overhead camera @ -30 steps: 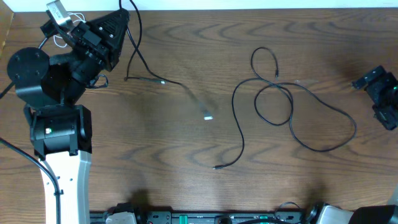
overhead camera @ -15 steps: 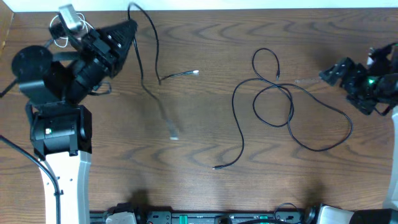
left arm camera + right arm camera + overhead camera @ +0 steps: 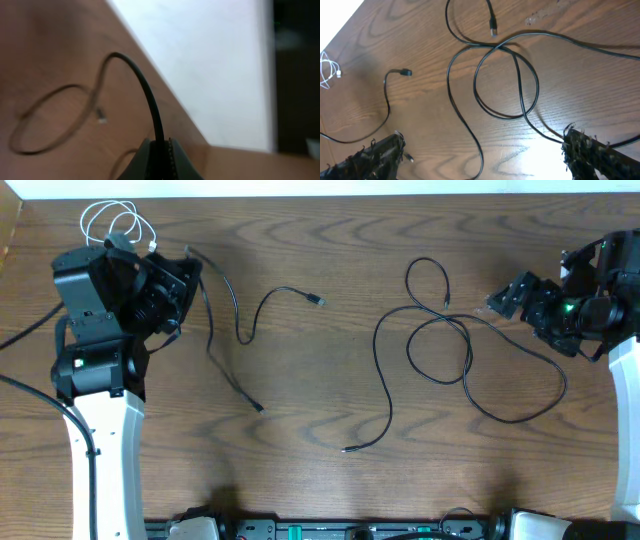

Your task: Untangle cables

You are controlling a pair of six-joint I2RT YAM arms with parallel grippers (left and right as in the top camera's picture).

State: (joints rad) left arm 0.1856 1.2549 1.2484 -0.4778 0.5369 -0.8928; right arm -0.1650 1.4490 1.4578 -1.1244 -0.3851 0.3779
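Left tool (image 3: pixel 160 149): pinched tight on a black cable (image 3: pixel 150 99), held up at the table's (image 3: pixel 300 480) far-left corner, loose ends trailing toward centre.
Right tool (image 3: pixel 482 139): spread wide, hovering over the black loops (image 3: pixel 494 46), gripping nothing.
White cable (image 3: pixel 112 225): coiled just behind the left arm.
Risk, left: the thin cable could slip the pinch, and a wide swing could snag the white cable.
Risk, right: closing on a crossing would grab two strands and tighten the knot.

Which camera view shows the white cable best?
Overhead: the white cable shows nearly whole, coiled in small loops. The right wrist view catches only a cropped bit at its left edge; the left wrist view shows none.
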